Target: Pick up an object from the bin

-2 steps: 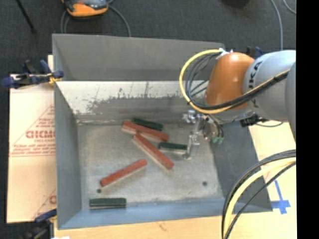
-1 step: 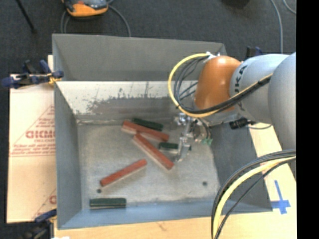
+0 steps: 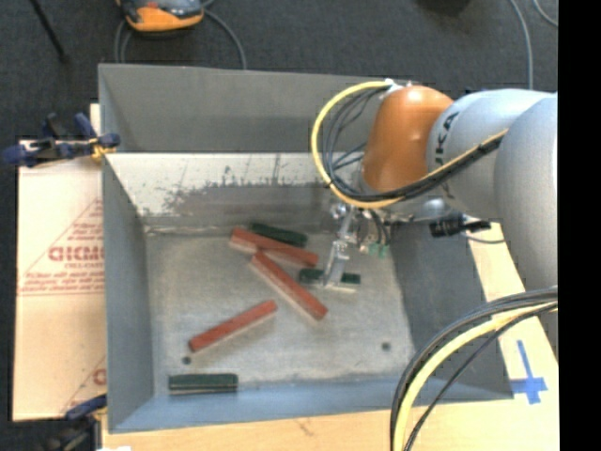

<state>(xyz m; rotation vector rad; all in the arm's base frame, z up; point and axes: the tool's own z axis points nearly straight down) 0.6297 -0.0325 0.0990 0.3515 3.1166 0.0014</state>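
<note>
My tool (image 3: 335,276) sat low in the grey metal bin (image 3: 131,280), at a short dark green block (image 3: 310,275) by the right end of the uppermost reddish-brown flat bar (image 3: 286,287). I couldn't tell whether it was clenched or released. I judged that nothing was lifted yet, so the grasp and raise were left.
</note>
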